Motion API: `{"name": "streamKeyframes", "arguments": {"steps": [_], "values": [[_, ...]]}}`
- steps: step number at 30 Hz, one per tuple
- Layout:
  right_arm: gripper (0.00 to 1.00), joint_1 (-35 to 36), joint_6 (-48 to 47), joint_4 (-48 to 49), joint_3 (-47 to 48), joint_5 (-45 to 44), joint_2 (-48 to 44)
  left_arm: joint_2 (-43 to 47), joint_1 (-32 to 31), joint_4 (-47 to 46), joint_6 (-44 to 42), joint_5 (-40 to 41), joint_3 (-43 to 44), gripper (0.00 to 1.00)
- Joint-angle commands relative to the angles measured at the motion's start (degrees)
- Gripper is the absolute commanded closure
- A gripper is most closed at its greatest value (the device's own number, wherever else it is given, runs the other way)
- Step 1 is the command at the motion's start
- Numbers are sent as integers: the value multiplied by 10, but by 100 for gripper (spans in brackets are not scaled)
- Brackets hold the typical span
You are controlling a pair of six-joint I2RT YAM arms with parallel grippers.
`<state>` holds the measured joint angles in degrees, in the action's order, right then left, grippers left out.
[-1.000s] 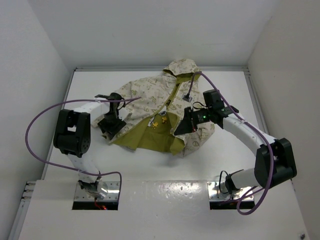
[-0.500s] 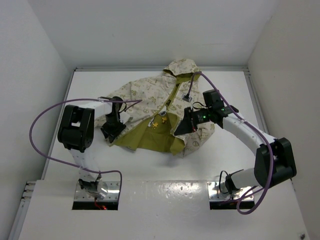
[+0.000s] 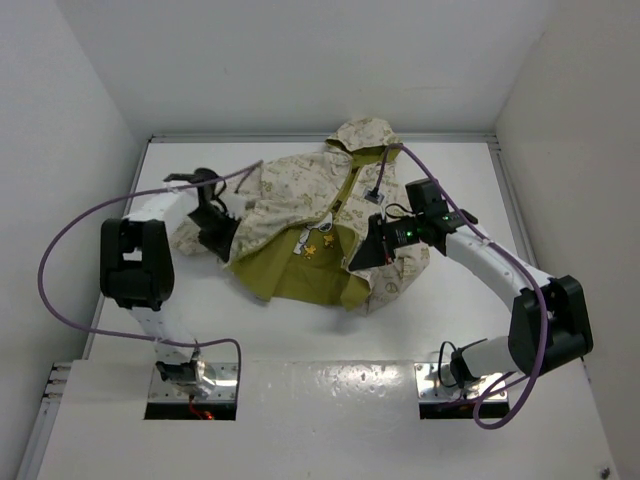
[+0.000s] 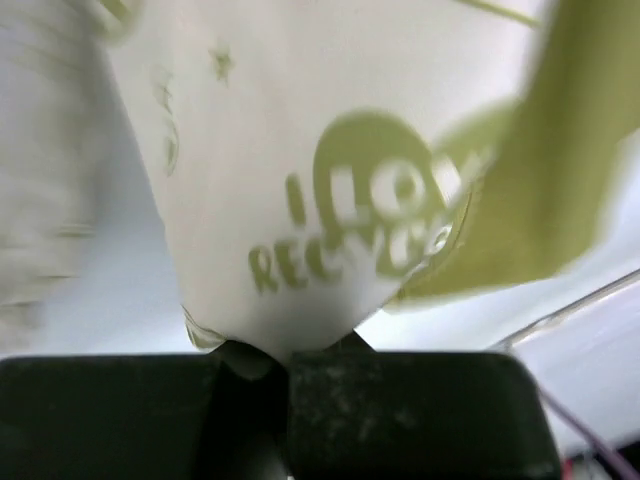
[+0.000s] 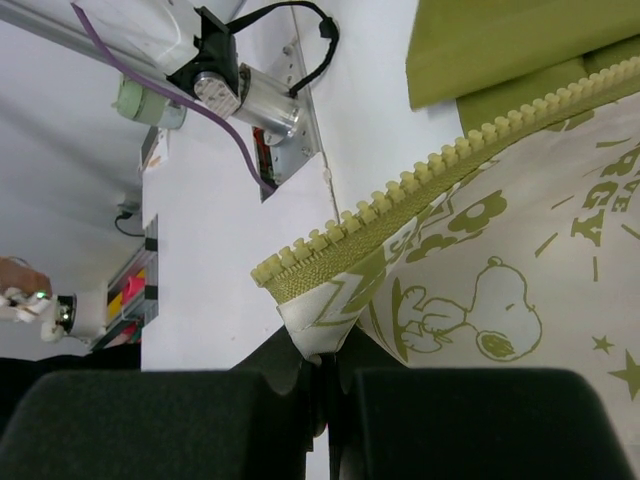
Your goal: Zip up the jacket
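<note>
top external view: we see the jacket (image 3: 290, 190) lying open on the white table (image 3: 300, 335), with its hood (image 3: 365, 133) at the far end and its hem toward us. its long axis runs near to far, leaning slightly right toward the hood. the left gripper (image 3: 216, 236) is at the jacket's left side. the right gripper (image 3: 362, 256) is at the near right corner of the front opening. a wedge of olive lining (image 3: 295, 272) lies between them, so the two front edges are well apart at the hem and close only near the collar.

left wrist view: the fingers are pinched tight on a fold of cream printed fabric. the picture is blurred, and we cannot tell whether this fold is the zipper edge.

right wrist view: the fingers are clamped on the bottom corner of the zipper strip (image 5: 430, 178), whose teeth run away toward the upper right.

we judge that the coming move turns on carrying the left front edge rightward, across the lining, to the strip end held on the right. the left arm is the nearer one for that. bare table lies near the hem, while the left wall (image 3: 70, 120) stands close beside the left arm.
</note>
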<state>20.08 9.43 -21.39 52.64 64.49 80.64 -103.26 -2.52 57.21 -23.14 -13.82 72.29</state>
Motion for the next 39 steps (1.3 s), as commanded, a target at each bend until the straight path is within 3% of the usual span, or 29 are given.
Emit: {"name": "streamKeyframes", "arguments": {"steps": [1, 7, 9, 11, 13, 15, 16, 17, 18, 20, 26, 30, 34, 39], "values": [[100, 1, -32, -14, 26, 8, -9, 83, 45, 20, -24, -200, 72, 100], [100, -26, -57, -44, 23, 11, -29, 132, 118, 20, -48, -333, 90, 100], [100, -48, -60, -49, 22, 13, -39, 132, 132, 37, -53, -413, 95, 100], [100, -63, -33, -18, 17, 18, -46, 142, 132, 37, -25, -499, 95, 100], [100, -65, -2, 22, 7, 27, -53, 155, 111, -9, 64, -553, 63, 100], [100, -63, 83, 127, -5, 37, -54, 175, 85, -113, 146, -576, 38, 100], [100, -59, 108, 186, -6, 40, -50, 198, 57, -159, 193, -576, 12, 100], [100, -58, 177, 212, -8, 42, -48, 210, 46, -207, 296, -576, -2, 100], [100, -51, 193, 260, -2, 46, -42, 220, 37, -289, 345, -570, -14, 100], [100, -43, 229, 289, 12, 48, -29, 234, 10, -355, 455, -570, -39, 100], [100, -4, 256, 361, 33, 36, -11, 275, -78, -447, 574, -485, -48, 100], [100, 6, 260, 383, 33, 44, -7, 300, -104, -525, 629, -432, -71, 100], [100, 9, 264, 437, 15, 56, -6, 323, -148, -562, 612, -366, -91, 100], [100, 14, 178, 355, 25, 73, -11, 323, -198, -551, 601, -296, -97, 100]]}}
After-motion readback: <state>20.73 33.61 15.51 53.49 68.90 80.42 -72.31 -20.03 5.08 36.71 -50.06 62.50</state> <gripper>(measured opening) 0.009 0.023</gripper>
